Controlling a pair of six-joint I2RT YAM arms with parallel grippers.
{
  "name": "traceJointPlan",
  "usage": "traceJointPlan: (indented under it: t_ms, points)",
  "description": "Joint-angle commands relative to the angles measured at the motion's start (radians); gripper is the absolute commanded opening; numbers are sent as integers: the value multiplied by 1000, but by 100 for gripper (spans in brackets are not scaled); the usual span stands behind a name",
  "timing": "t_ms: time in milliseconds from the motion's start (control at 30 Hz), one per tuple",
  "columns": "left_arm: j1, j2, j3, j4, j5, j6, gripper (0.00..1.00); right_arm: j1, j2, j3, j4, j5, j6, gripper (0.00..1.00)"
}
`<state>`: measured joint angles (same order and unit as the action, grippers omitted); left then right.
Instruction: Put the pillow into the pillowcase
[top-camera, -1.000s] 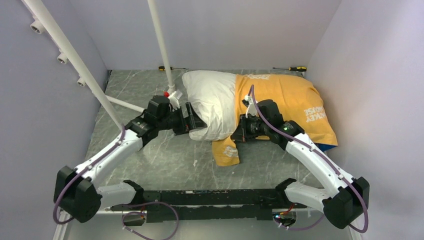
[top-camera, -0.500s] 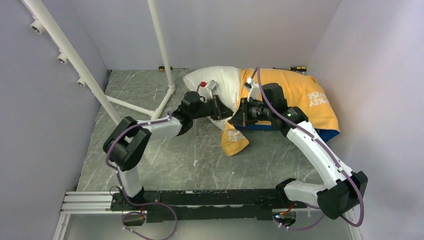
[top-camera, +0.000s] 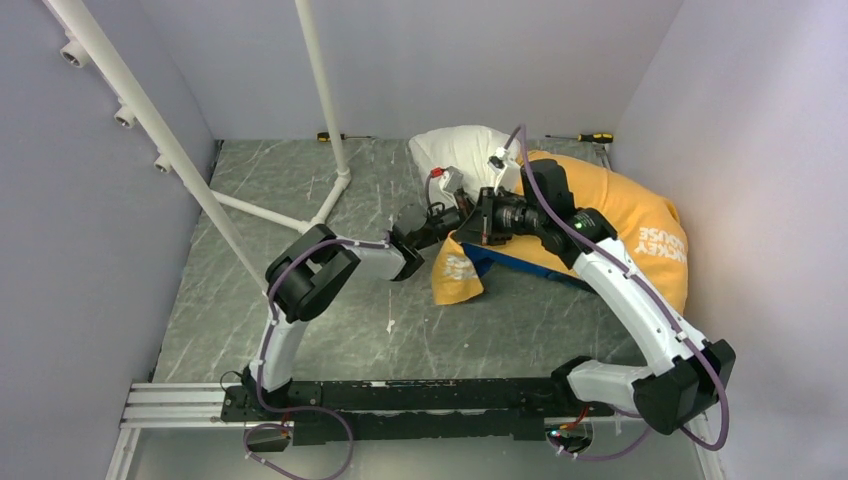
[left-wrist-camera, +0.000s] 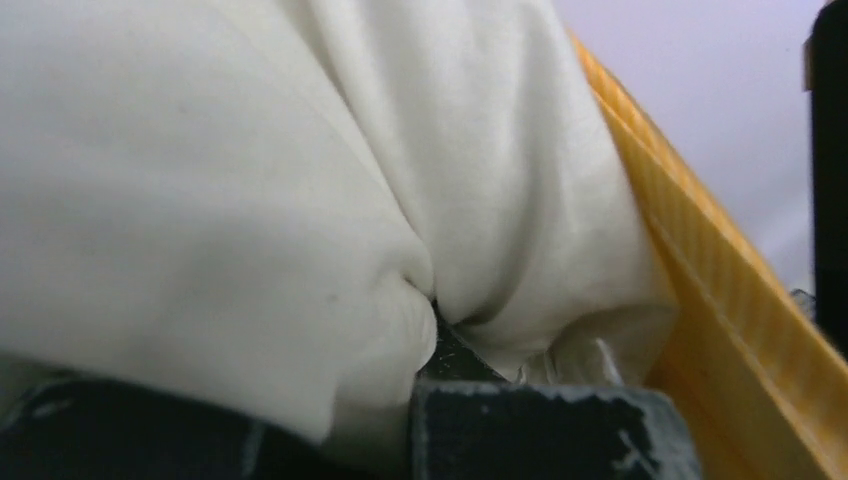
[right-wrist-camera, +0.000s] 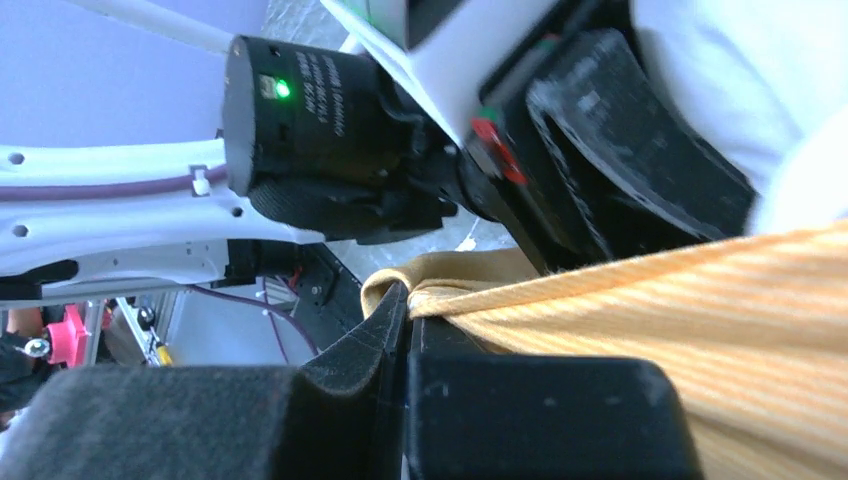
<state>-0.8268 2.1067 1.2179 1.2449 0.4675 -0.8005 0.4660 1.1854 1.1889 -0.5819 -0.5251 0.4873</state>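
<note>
The white pillow (top-camera: 455, 150) lies at the back of the table, most of it inside the yellow-orange pillowcase (top-camera: 620, 205). Only its left end sticks out. My left gripper (top-camera: 452, 208) is shut on a fold of the pillow (left-wrist-camera: 250, 180) at the case's mouth. In the left wrist view the white fabric bulges around the left gripper (left-wrist-camera: 430, 345), with the pillowcase (left-wrist-camera: 720, 300) edge on the right. My right gripper (top-camera: 482, 216) is shut on the pillowcase hem (right-wrist-camera: 650, 300). In its own view the right gripper (right-wrist-camera: 405, 305) pinches the yellow cloth and holds it raised.
A white pipe frame (top-camera: 320, 90) stands at the back left, its foot on the table. Two screwdrivers (top-camera: 335, 136) (top-camera: 590, 137) lie along the back wall. The enclosure's right wall is close to the pillowcase. A loose yellow flap (top-camera: 458, 275) hangs down onto the table.
My left gripper closed on the pillow's left end and pushed it to the right, deeper into the case. Pillow and case slid toward the right wall. The right gripper kept its hold and lifted the hem.
</note>
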Motion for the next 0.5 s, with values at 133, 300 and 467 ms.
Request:
traceJointPlan:
  t_ms: [133,300,467]
  points:
    - [-178,1,60,-25,-24,284,0,188,26,243,301,-359,62,0]
    - [-177,-216,-125,-149,-54,463,0,178,57,232,254,-216,67,0]
    - [-142,-540,-251,-414,-87,662,0,175,147,297,367,-240,131,0]
